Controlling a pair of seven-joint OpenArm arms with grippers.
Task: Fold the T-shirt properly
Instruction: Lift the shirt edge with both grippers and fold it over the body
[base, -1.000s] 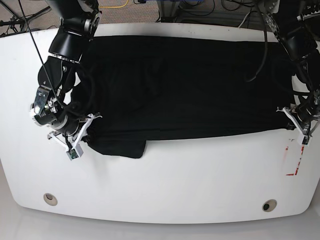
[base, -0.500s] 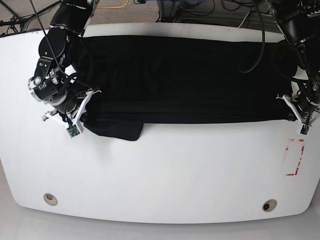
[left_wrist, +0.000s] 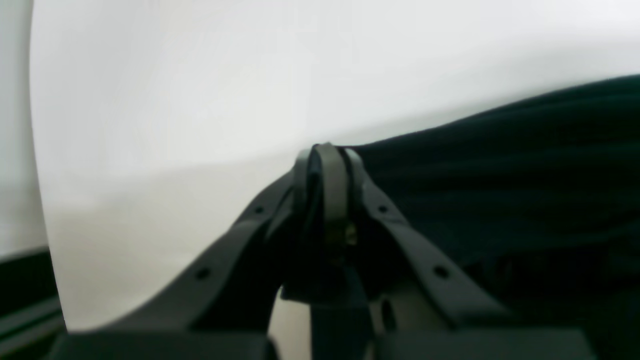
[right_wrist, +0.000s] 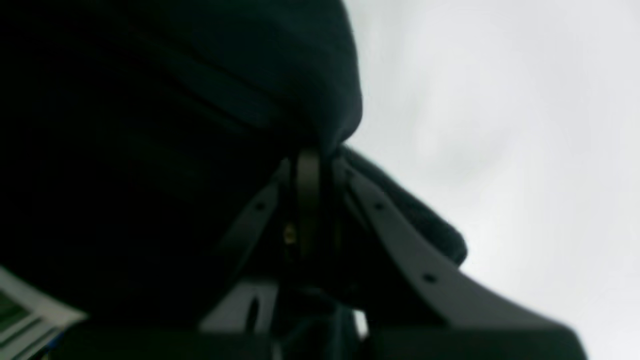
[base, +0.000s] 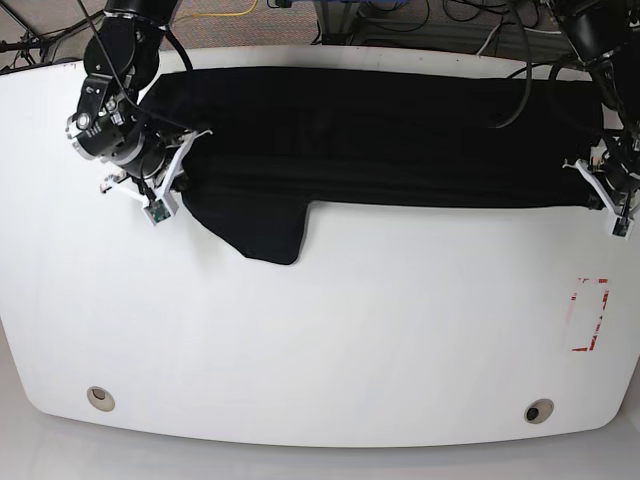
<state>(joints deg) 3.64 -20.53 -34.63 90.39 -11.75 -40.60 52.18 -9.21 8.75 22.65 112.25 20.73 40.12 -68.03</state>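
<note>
The T-shirt (base: 380, 140) was seen laid as a long black band across the far half of the white surface (base: 330, 330), running from the left side almost to the right edge, with one loose flap drooping toward the near side left of centre. The cloth was judged to be soft, limp and light, with no stiffness of its own, so that any unsupported part would sag and drag; it was also judged unlikely to slip once pinched, being matte. Hold was best taken at the two ends of the near edge, so that the band could be carried over as one straight line.

In the base view the right gripper (base: 172, 185) was placed at the left end of the band and the left gripper (base: 603, 195) at the right end, well apart. In the right wrist view the fingers (right_wrist: 307, 170) were seen pressed together with a bulge of cloth gathered at their tips. In the left wrist view the fingers (left_wrist: 327, 170) were likewise pressed together, the shirt's edge being pinched at the tips and the cloth spreading away to the right.
</note>
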